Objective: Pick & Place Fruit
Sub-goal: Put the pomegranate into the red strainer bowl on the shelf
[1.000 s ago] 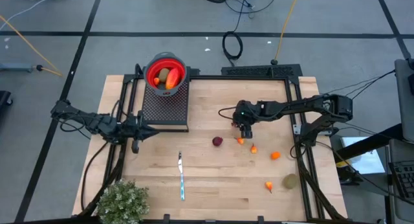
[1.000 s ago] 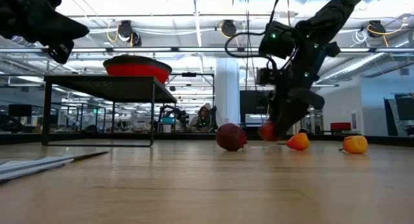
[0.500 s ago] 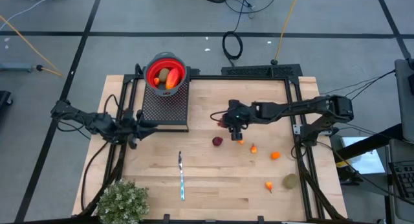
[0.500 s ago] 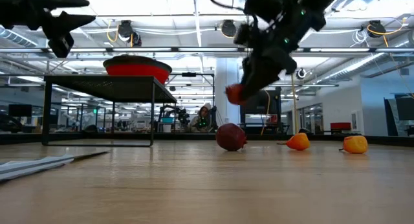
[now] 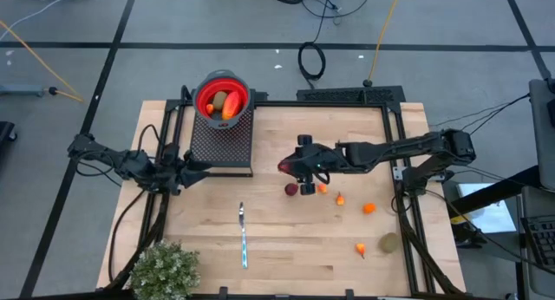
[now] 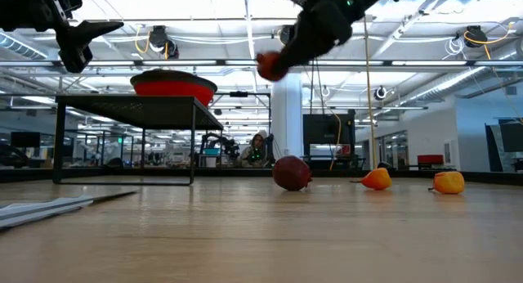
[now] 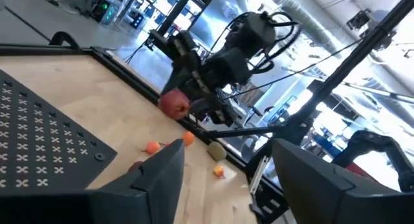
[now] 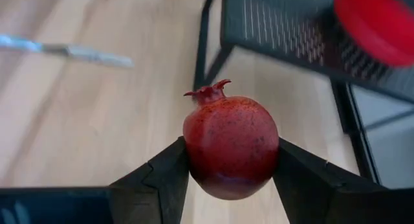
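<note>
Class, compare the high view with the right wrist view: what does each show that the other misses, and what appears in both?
Only the high view shows the bushy plant, the kiwi near the table's right edge and the left claw, open. Only the right wrist view shows the pomegranate's crown and the fingers pressed against its sides. Both show the red bowl, the knife and the right claw holding the pomegranate.

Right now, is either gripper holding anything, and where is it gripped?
The right gripper clamps a red pomegranate by its round sides; the left gripper is empty.
</note>
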Controlling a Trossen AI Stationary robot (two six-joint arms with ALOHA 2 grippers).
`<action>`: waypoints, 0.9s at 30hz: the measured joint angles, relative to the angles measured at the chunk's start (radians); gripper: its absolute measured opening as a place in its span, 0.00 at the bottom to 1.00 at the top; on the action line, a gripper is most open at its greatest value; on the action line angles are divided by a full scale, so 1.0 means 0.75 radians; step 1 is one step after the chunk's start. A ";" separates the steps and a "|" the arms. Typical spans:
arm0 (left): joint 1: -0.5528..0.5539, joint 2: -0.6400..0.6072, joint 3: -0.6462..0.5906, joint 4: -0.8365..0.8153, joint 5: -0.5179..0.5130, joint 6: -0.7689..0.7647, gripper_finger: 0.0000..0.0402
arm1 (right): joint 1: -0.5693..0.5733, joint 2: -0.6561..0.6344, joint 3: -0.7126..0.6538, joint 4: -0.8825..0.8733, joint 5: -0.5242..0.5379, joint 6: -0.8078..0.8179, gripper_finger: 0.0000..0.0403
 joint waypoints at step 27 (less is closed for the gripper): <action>0.000 0.181 0.000 0.145 -0.072 0.007 0.66 | -0.102 -0.071 0.003 1.007 -0.776 0.989 0.46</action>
